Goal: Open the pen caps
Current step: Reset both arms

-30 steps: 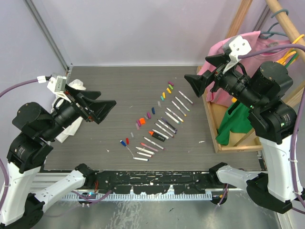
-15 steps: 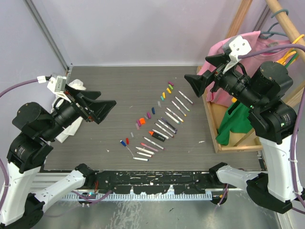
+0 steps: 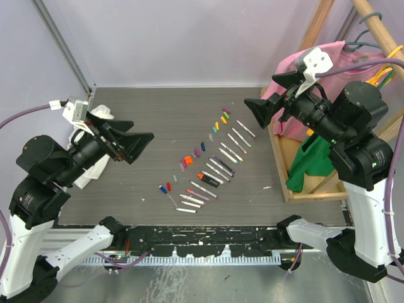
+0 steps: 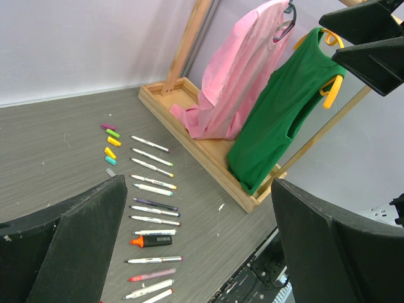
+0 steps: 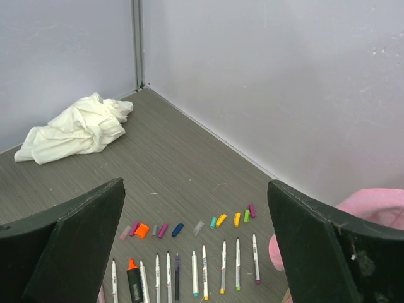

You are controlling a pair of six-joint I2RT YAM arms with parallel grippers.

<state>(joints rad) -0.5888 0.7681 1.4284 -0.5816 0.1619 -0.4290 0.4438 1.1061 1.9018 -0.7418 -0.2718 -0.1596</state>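
Note:
The pen caps (image 3: 187, 159) lie loose in a slanted row on the grey table, off their pens; in the right wrist view the caps (image 5: 177, 230) run from pink and orange to purple. Just beside them the uncapped white pens (image 3: 218, 169) lie in a parallel row, with an orange highlighter (image 4: 151, 240) among them. My left gripper (image 3: 142, 146) hangs open above the table, left of the rows, holding nothing. My right gripper (image 3: 260, 89) is raised at the right, open and empty. Both wrist views look down past wide-apart fingers (image 4: 76, 233) (image 5: 76, 233) at the pens (image 5: 194, 272).
A crumpled white rag (image 5: 76, 129) lies at the back left, partly under my left arm (image 3: 69, 158). A wooden rack (image 4: 208, 158) along the table's right side holds a pink shirt (image 4: 237, 82) and a green shirt (image 4: 284, 113). Grey walls close the back and left.

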